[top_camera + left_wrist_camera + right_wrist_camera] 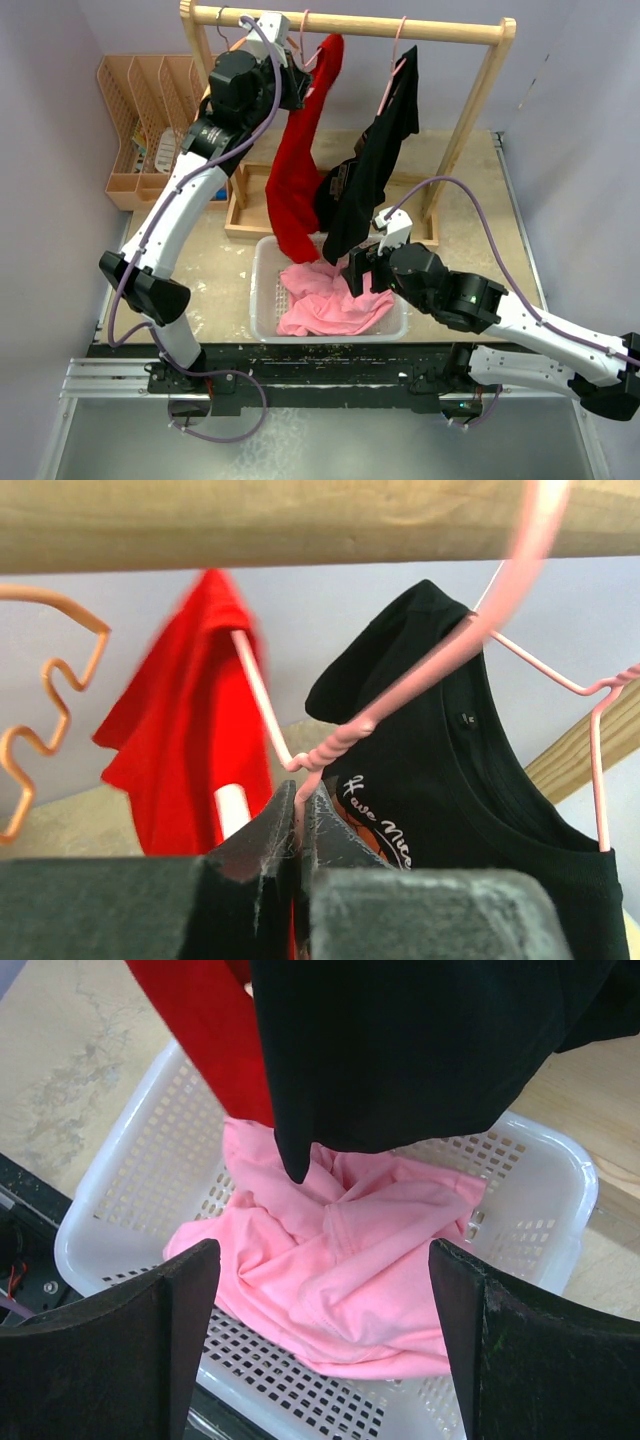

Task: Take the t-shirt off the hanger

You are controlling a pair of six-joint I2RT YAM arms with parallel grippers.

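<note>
— Basket [262, 300] holds what?
— Pink shirt [330, 305]. The red t-shirt [295, 170] reaches down to it, top on the hanger [330, 745]. Left gripper [300, 805] pinches that hanger; right gripper [322, 1255] spread wide above

red t-shirt [296, 170]: plain red | black t-shirt [372, 165]: black, white script lettering over orange print | hanger [330, 745]: pale pink wire | garment [325, 300]: plain pink | basket [262, 290]: white, grid of holes | rail [350, 22]: light natural wood | organiser [135, 110]: peach lattice | arm links [190, 195]: white, black joints | cables [480, 215]: purple
</note>
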